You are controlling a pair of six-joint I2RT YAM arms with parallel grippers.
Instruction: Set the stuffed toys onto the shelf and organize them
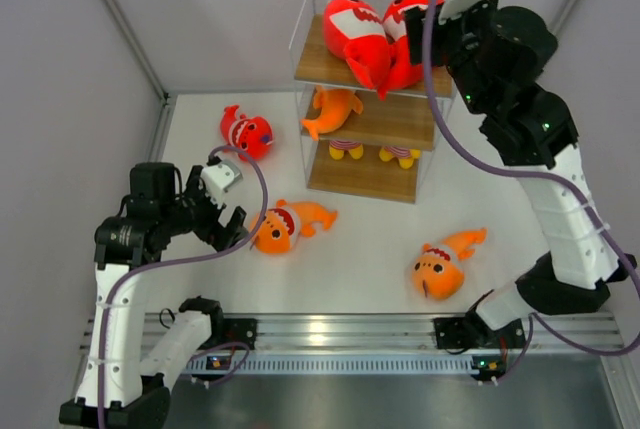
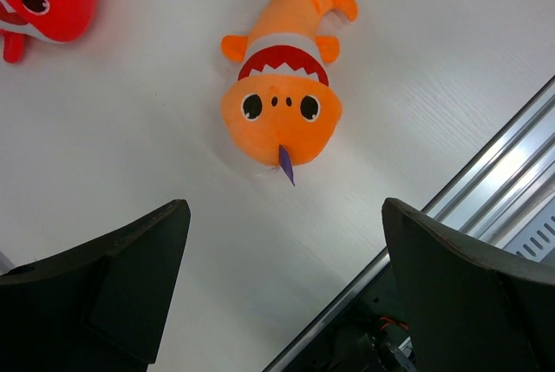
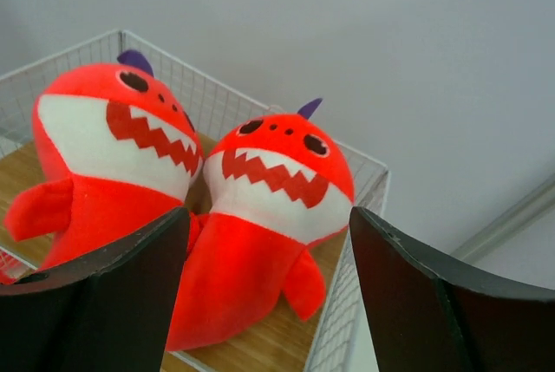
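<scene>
The shelf stands at the back centre. Two red sharks lie on its top board and an orange fish on the middle board. My right gripper hovers open by the top tier. In the right wrist view its fingers frame the right-hand shark, while the other shark sits to its left. A third red shark lies on the table left of the shelf. My left gripper is open just short of an orange fish. Another orange fish lies front right.
Yellow and striped shapes show at the bottom tier's back; I cannot tell what they are. A wire rim edges the top board. An aluminium rail runs along the near table edge, and grey walls close in the back and sides.
</scene>
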